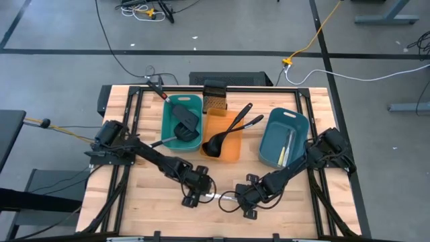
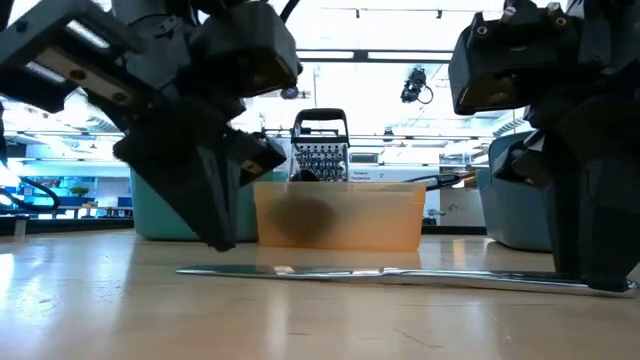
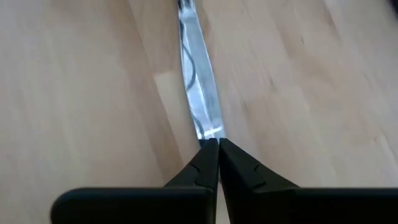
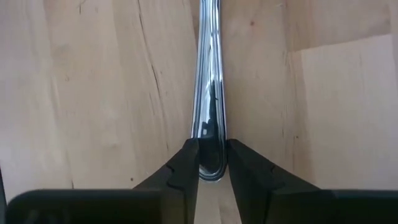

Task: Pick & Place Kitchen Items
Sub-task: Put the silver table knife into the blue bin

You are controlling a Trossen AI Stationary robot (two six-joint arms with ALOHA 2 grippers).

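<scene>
High view: I'm watching both grippers, left gripper (image 1: 195, 196) and right gripper (image 1: 247, 199), at opposite ends of a slim silvery cutlery piece (image 2: 400, 273), lying nine-to-three between them.

Silvery cutlery piece (image 1: 216, 196) near table's (image 1: 148, 202) front edge: too small in high view to tell knife, fork or spoon; both ends covered by left gripper (image 1: 195, 195) & right gripper (image 1: 243, 202). Left wrist view: far end cut off by pic edge, near end hidden betw fingertips (image 3: 208, 163). Right wrist view: same, far end cut off. Low view: both arms cropped at top, orange tray (image 2: 340, 215) blurred, contents not readable. Pale pieces in blue tray (image 1: 285, 149) too small to ID.
</scene>
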